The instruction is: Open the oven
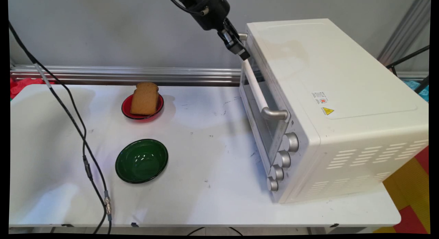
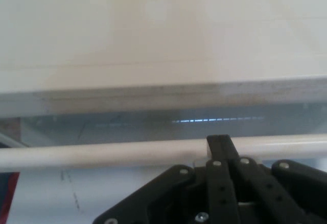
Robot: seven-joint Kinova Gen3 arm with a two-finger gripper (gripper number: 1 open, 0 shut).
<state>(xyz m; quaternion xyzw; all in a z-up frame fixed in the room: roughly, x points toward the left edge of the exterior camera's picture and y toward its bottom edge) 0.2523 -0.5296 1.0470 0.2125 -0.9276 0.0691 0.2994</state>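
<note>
Up high — tool (image 1: 244,54) at oven handle (image 1: 255,86)

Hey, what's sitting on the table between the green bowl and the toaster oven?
Nothing: the main view shows only bare white table between the green bowl and the toaster oven. The red bowl with bread sits farther back.

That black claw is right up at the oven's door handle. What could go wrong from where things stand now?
1. The gripper sits at the far end of the handle, not its middle, so a pull might twist the door or slip off the bar.
2. The oven stands loose and angled on the table, its corner near the edge; a tug could drag it.
3. A dropping door might sweep toward the green bowl, though that gap looks wide.
</note>
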